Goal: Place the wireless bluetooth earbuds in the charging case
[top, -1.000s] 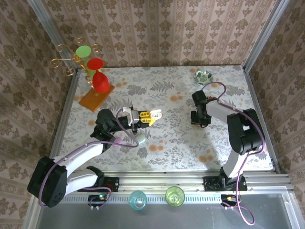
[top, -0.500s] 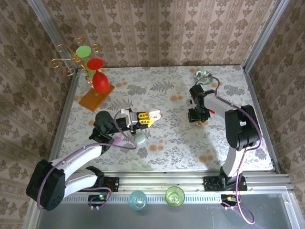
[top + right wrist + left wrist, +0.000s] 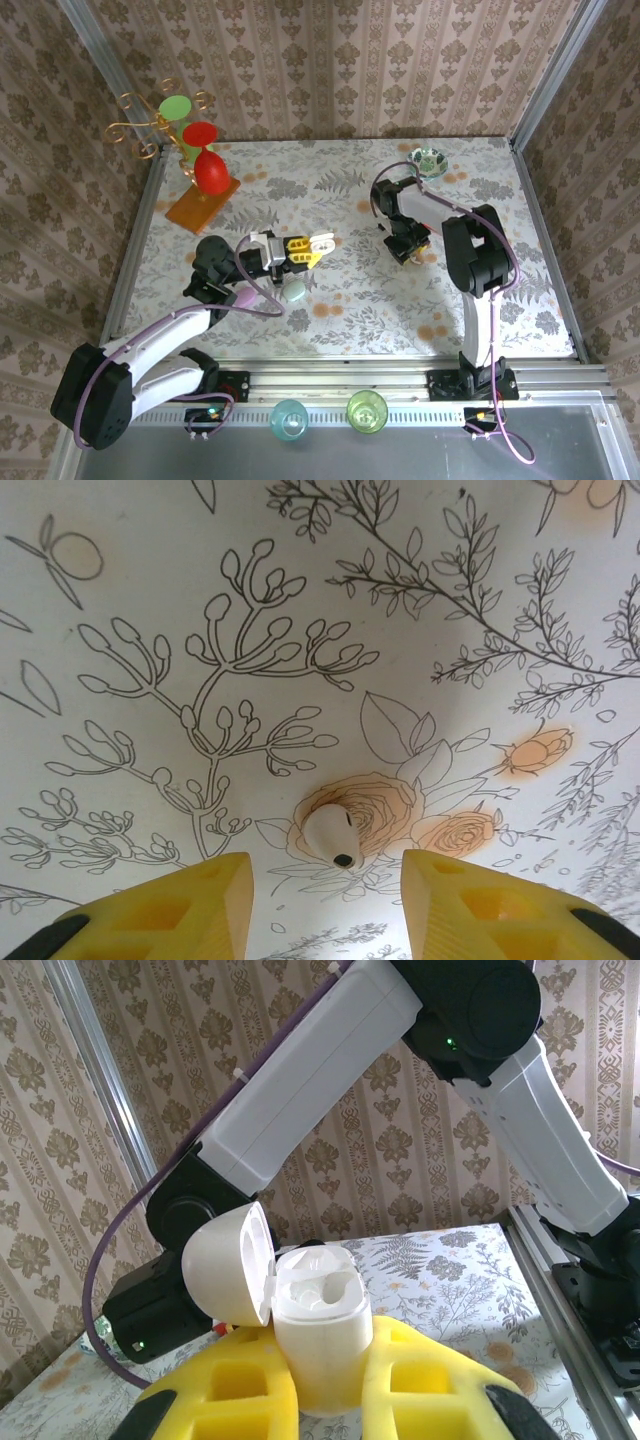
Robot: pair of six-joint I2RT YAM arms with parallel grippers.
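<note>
Since a second ago, the right gripper [image 3: 327,882] has turned at the wrist, nearly in place. Nearer, the left gripper [image 3: 325,1400] clamps the charging case [image 3: 322,1332], its lid [image 3: 228,1265] open. Farther out, one earbud [image 3: 332,837] lies between the right's spread fingers [image 3: 180,900]. This looks like the pick-up step; next, lower squarely and close.

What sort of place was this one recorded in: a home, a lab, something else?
Most likely a lab robot cell dressed to look domestic: patterned wallpaper panels set in bare metal framing, a floral-printed table, and two arms bolted to a metal rail at its near edge.
</note>
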